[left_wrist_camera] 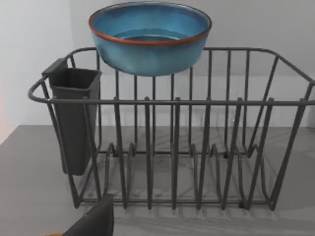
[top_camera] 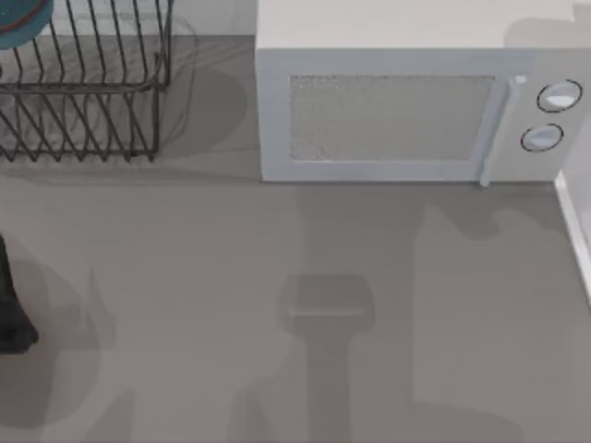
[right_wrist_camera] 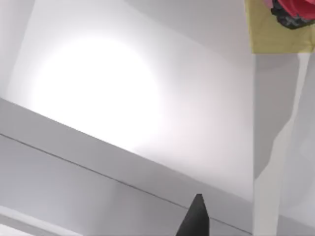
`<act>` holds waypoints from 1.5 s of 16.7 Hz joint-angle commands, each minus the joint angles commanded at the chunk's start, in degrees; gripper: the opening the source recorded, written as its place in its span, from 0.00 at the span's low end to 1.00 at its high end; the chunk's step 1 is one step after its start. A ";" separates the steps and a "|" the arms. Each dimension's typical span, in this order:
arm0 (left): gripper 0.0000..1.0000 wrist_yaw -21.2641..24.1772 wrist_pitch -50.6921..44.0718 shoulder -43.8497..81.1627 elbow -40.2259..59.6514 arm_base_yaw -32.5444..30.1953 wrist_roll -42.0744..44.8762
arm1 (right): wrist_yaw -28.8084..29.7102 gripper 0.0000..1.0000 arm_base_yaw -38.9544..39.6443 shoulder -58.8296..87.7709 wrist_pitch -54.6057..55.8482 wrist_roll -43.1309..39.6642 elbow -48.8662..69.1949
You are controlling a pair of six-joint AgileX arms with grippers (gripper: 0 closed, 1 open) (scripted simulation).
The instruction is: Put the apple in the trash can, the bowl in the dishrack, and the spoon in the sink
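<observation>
The teal-blue bowl (left_wrist_camera: 150, 37) with its reddish-brown rim sits upright at the top of the far side of the dark wire dishrack (left_wrist_camera: 172, 147), its base at the level of the top rail. From above, the bowl (top_camera: 23, 23) lies in the back left corner of the dishrack (top_camera: 88, 92). My left gripper (left_wrist_camera: 96, 221) hangs in front of the rack, well apart from the bowl. My left arm (top_camera: 11, 309) is a dark shape at the table's left edge. My right gripper (right_wrist_camera: 196, 219) faces pale white surfaces. The apple, spoon and trash can are out of view.
A white microwave (top_camera: 406, 101) stands at the back, right of the rack. A dark utensil holder (left_wrist_camera: 74, 118) hangs on one end of the rack. A white rim (top_camera: 574, 231) crosses the table's right edge; I cannot tell whether it is the sink. Grey tabletop (top_camera: 231, 305) lies open in front.
</observation>
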 joint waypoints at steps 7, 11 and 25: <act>1.00 0.00 0.00 0.00 0.00 0.00 0.00 | 0.28 0.00 1.97 11.47 -3.55 4.11 15.79; 1.00 0.00 0.00 0.00 0.00 0.00 0.00 | 0.30 0.00 1.64 11.48 -3.47 4.13 15.66; 1.00 0.00 0.00 0.00 0.00 0.00 0.00 | 0.16 0.00 2.04 3.44 14.46 4.13 -10.25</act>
